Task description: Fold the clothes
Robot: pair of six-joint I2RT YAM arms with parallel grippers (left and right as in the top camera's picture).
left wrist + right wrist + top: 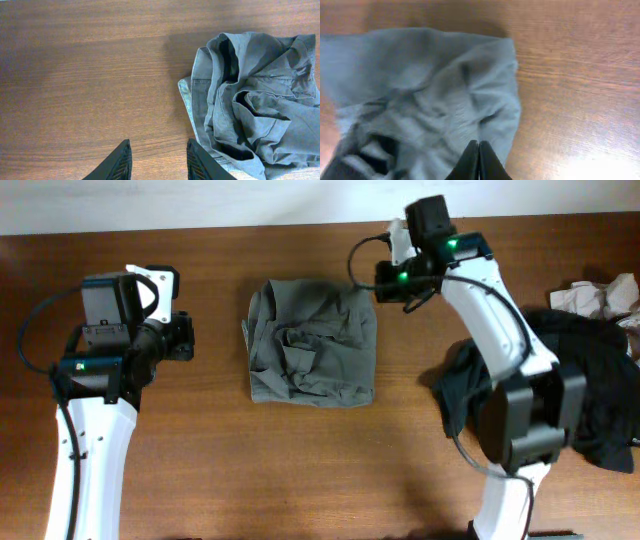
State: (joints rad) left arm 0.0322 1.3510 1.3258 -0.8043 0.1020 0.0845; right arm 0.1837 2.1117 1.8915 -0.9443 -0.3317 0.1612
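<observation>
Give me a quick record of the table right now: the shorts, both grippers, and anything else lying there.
surface: brown wooden table
shorts: grey-olive, bunched into a rough wrinkled square, mid-table
left gripper: open, empty, left of the shorts and apart from them
right gripper: shut, tips at the shorts' upper right corner in the overhead view; cannot tell whether fabric is pinched
black garments: heaped at the right side
pale cloth: crumpled, top right corner
</observation>
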